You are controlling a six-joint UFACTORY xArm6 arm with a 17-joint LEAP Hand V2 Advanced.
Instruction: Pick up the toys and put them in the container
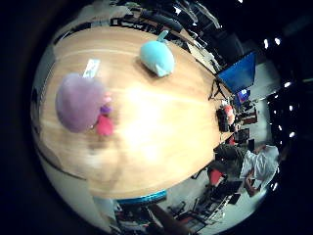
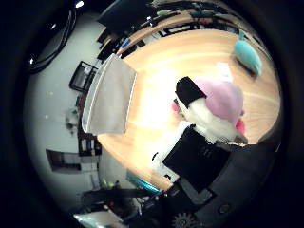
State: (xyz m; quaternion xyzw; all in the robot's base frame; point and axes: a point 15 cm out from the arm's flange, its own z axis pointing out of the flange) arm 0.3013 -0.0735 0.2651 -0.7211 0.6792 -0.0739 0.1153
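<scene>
A lilac plush toy (image 1: pixel 78 100) with a pink part (image 1: pixel 104 124) lies on the round wooden table (image 1: pixel 166 127). A teal plush toy (image 1: pixel 156 57) lies farther along the table, away from the lilac one. In the thumb side view a grey rectangular container (image 2: pixel 111 93) stands at the table's edge, away from the lilac toy (image 2: pixel 226 95) and the teal toy (image 2: pixel 249 55). My right hand (image 2: pixel 195 152) is low over the table. Its white and black fingers (image 2: pixel 189 90) reach out fairly straight in front of the lilac toy and hold nothing.
A small white slip (image 1: pixel 91 68) lies on the table beside the lilac toy. Around the table are chairs, a blue screen (image 1: pixel 238 70) and a seated person (image 1: pixel 256 164) away from it.
</scene>
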